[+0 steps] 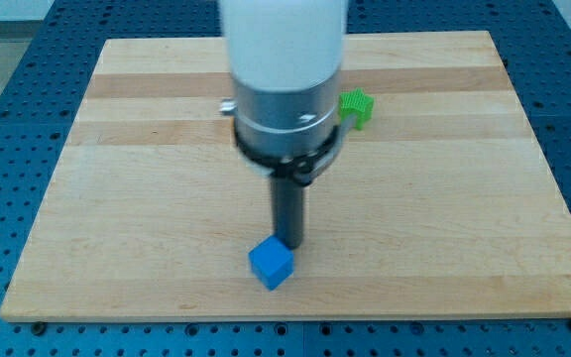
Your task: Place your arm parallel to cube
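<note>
A blue cube [272, 264] sits on the wooden board [117, 198] near the view's bottom edge, a little left of centre. My tip [288, 242] is at the end of the dark rod, right against the cube's upper right corner; whether it touches cannot be told. A green block [357, 107] lies near the view's top centre-right, partly hidden behind the arm's grey and white body [285, 89]; its shape is not clear.
The board rests on a blue perforated table [8, 79] that shows on all sides. The arm's wide body covers the board's top centre.
</note>
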`<state>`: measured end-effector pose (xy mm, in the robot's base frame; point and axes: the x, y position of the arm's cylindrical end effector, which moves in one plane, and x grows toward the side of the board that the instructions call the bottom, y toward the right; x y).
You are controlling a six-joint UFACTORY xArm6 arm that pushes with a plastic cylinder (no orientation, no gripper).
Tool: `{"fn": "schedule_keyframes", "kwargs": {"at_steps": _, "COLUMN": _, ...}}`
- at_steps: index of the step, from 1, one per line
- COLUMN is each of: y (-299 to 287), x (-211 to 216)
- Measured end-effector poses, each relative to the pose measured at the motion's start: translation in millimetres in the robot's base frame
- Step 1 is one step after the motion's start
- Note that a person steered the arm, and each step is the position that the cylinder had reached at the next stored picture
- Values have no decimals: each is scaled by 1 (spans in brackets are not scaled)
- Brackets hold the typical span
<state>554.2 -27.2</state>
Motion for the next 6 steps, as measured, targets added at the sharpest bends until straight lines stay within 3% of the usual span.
{"fn": "schedule_keyframes", "kwargs": {"at_steps": 1, "y": -50, "x": 23}}
{"fn": "schedule_keyframes", "kwargs": {"at_steps": 4, "y": -200, "x": 38}}
{"fn": "schedule_keyframes", "kwargs": {"at_steps": 5, "y": -170, "x": 64}}
{"fn": "schedule_keyframes", "kwargs": {"at_steps": 6, "y": -86, "x": 64}}
